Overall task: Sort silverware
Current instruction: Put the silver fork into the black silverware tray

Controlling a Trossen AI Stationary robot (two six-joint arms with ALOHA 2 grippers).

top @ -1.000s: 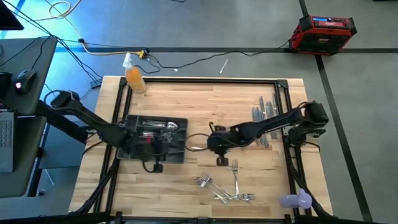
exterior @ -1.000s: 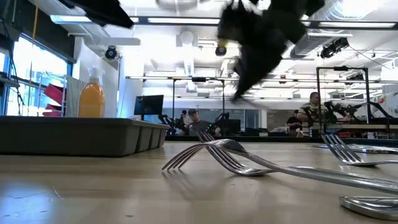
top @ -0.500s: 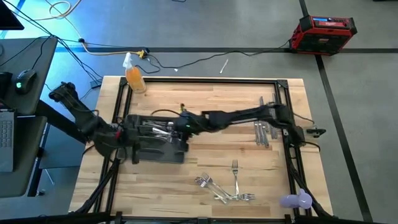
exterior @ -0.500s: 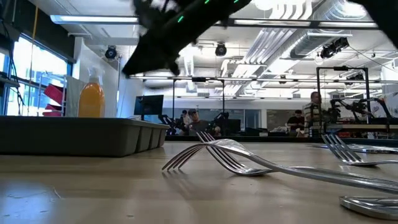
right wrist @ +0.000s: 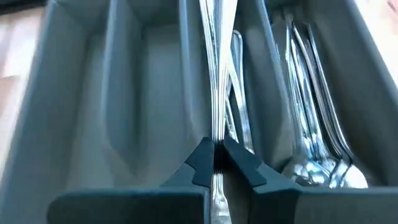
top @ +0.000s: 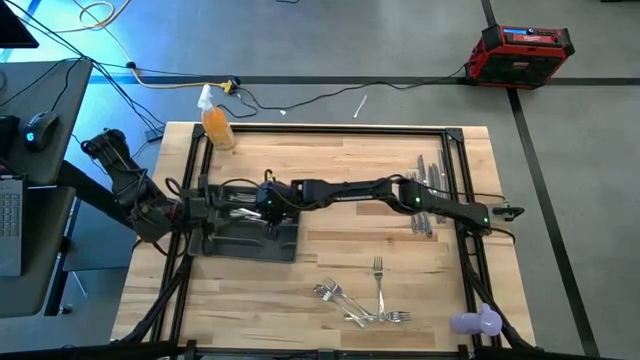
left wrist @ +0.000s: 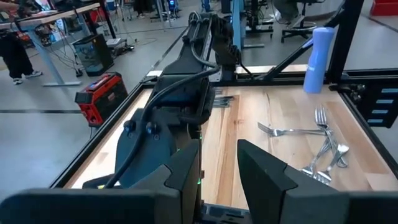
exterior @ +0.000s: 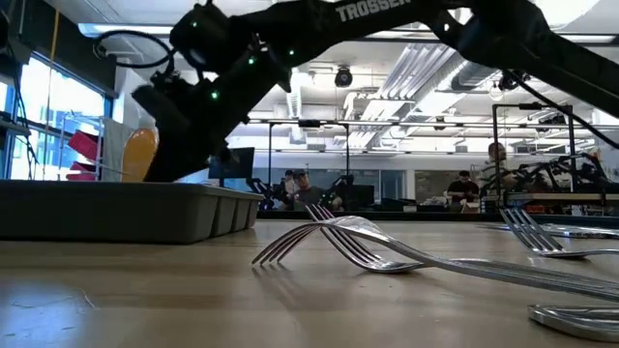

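The right end effector (right wrist: 214, 163) has swung from mid-surface to over the tray (top: 285, 248), pinched on a fork (right wrist: 217, 74); release looks next. Left end effector (left wrist: 217, 163) waits half-open beside the tray.

Looks like a robotics lab — exposed ceiling ducts (exterior: 455, 63) and strip lights overhead, more robot rigs (exterior: 542, 169) and people at benches (exterior: 464, 188) behind, cables (top: 300, 100) trailing over grey floor, a red equipment case (top: 522, 50) nearby.
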